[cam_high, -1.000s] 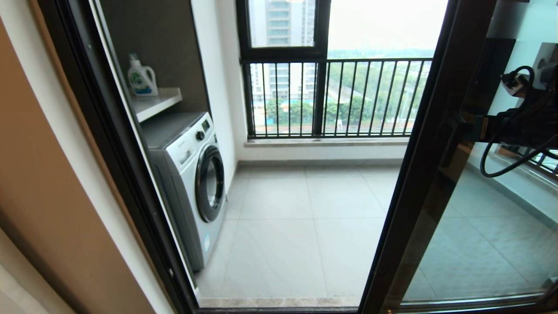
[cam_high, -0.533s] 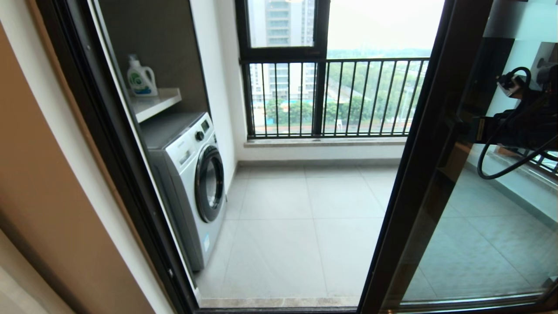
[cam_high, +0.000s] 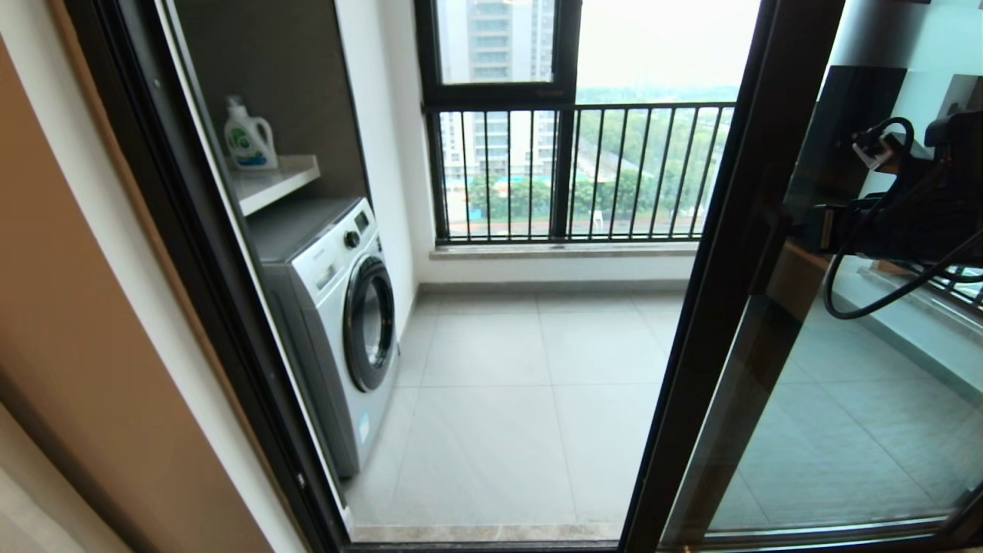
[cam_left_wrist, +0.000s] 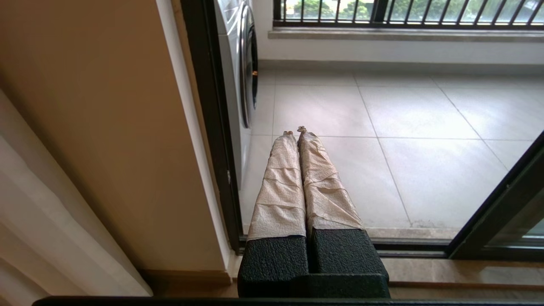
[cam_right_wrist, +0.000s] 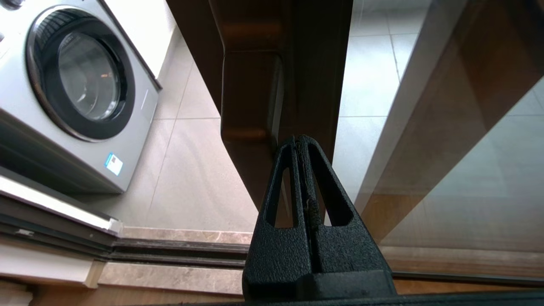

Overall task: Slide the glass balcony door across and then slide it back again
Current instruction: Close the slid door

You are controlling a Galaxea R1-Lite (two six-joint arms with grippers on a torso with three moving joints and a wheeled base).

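The glass balcony door (cam_high: pixel 726 261) has a dark brown frame and stands partly across the opening on the right; its glass (cam_high: pixel 845 399) reflects the room. My right gripper (cam_high: pixel 806 224) reaches in from the right at mid height. In the right wrist view it (cam_right_wrist: pixel 298 138) is shut, tips pressed against the door frame (cam_right_wrist: pixel 314 63) beside the dark bar handle (cam_right_wrist: pixel 248 93), holding nothing. My left gripper (cam_left_wrist: pixel 295 131), with tape-wrapped fingers (cam_left_wrist: pixel 280 182), hangs shut and empty low over the sill, out of the head view. The door's lower frame edge (cam_left_wrist: pixel 501 212) shows there too.
A white washing machine (cam_high: pixel 338 307) stands inside the balcony on the left, under a shelf with a detergent bottle (cam_high: pixel 249 138). The fixed dark jamb (cam_high: pixel 192 230) bounds the opening's left side. A railed window (cam_high: pixel 584 169) is at the back. The floor track (cam_right_wrist: pixel 170 250) runs along the sill.
The door's leading frame edge has slid leftward, narrowing the opening, and my right gripper and arm have moved left with it. The left gripper's earlier state is not shown.
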